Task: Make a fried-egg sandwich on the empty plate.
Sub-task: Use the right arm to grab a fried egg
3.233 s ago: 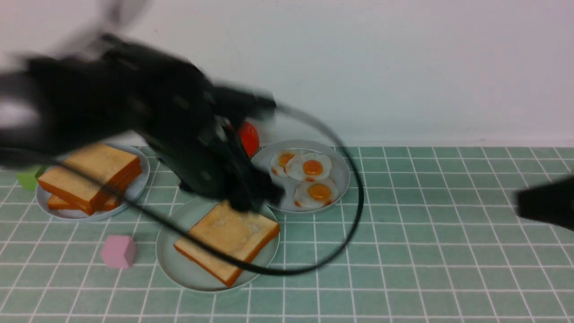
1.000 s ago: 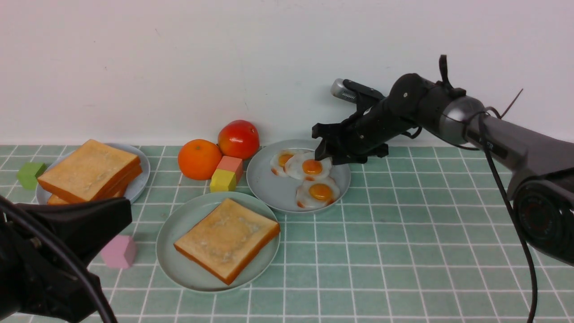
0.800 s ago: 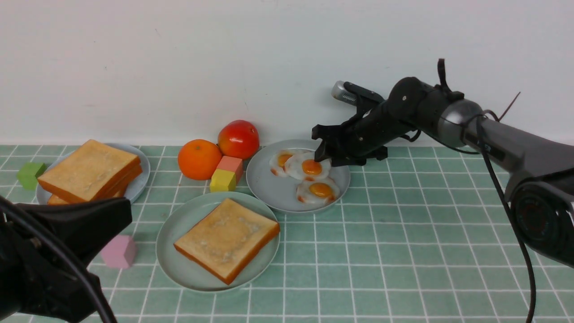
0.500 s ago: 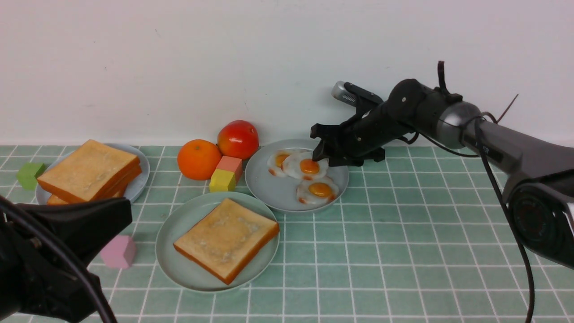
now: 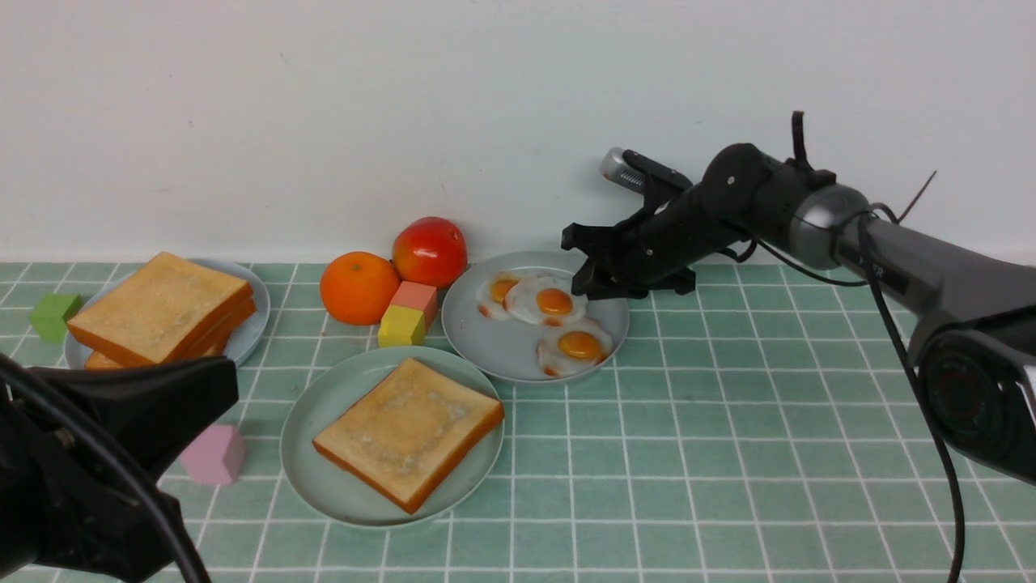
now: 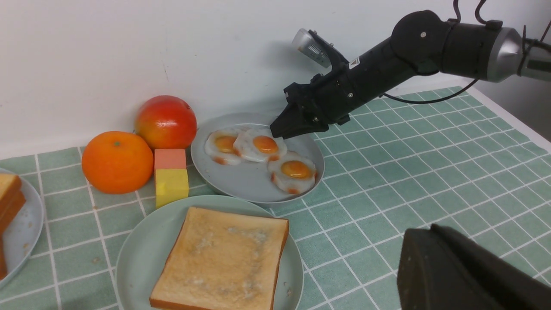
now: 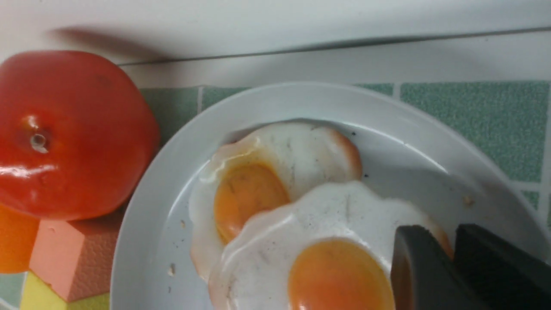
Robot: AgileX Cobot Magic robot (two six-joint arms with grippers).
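Right arm (image 5: 963, 279): matte black and dark grey tubular links, one silver-grey joint collar (image 5: 819, 212), one small white label (image 6: 355, 63). A ribbed silver cylinder (image 5: 617, 166) is mounted above the wrist. Fingers (image 7: 424, 271): black, wedge-shaped. A thin black cable (image 5: 945, 478) runs alongside. Left arm (image 5: 121, 405): black housing with a second black cable (image 5: 150, 498).
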